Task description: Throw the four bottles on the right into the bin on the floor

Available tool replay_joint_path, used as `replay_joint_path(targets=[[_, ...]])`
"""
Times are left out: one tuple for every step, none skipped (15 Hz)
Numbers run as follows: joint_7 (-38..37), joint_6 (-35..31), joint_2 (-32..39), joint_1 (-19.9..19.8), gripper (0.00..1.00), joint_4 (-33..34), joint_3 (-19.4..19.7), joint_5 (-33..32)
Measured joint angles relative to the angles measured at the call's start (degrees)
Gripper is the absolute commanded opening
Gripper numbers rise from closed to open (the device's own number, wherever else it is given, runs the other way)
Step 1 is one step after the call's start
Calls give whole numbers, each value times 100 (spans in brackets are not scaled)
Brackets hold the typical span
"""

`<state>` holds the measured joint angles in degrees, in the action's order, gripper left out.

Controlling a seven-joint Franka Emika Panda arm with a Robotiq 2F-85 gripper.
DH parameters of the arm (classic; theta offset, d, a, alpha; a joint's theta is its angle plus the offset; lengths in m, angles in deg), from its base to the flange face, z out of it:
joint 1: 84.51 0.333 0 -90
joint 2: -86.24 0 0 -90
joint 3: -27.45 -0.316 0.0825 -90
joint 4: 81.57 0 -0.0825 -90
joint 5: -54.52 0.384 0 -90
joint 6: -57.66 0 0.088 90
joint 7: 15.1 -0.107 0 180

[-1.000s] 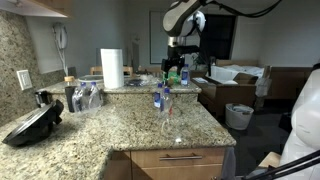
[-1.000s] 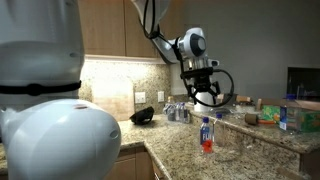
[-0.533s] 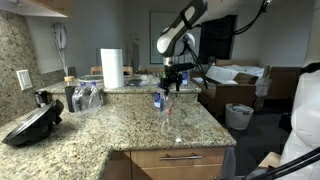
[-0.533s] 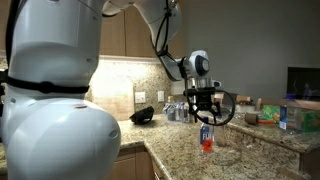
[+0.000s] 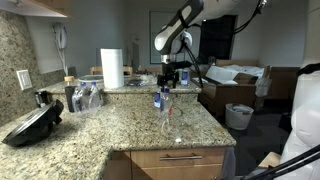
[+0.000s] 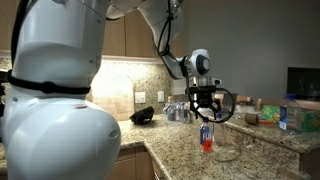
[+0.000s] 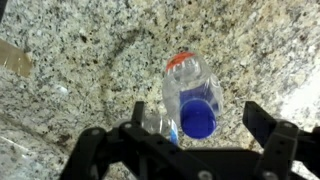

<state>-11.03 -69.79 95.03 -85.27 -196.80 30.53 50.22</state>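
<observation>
over the last second the gripper (image 5: 168,82) had come down to just above the bottles (image 5: 160,98) near the far edge of the counter (image 5: 120,128). its jaws were spread wide and empty, so a grasp looked next. the bin (image 5: 239,116) sat on the floor beyond the counter's end.

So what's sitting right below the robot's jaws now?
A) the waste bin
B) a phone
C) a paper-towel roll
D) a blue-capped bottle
D: the wrist view looks down on a blue-capped bottle on the granite counter, framed by the open jaws.
</observation>
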Motion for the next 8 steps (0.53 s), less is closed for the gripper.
replay_joint_path(targets=[[28, 0, -1, 0, 100, 66, -15, 28], [49, 0, 0, 0, 100, 117, -32, 53], [55, 0, 2, 0, 100, 146, -47, 57], [55, 0, 2, 1, 100, 155, -52, 57], [54, 0, 5, 2, 100, 156, -53, 56], [54, 0, 10, 2, 100, 156, -54, 56], [54, 0, 13, 3, 100, 156, -54, 56], [54, 1, 14, 4, 100, 156, -55, 56]])
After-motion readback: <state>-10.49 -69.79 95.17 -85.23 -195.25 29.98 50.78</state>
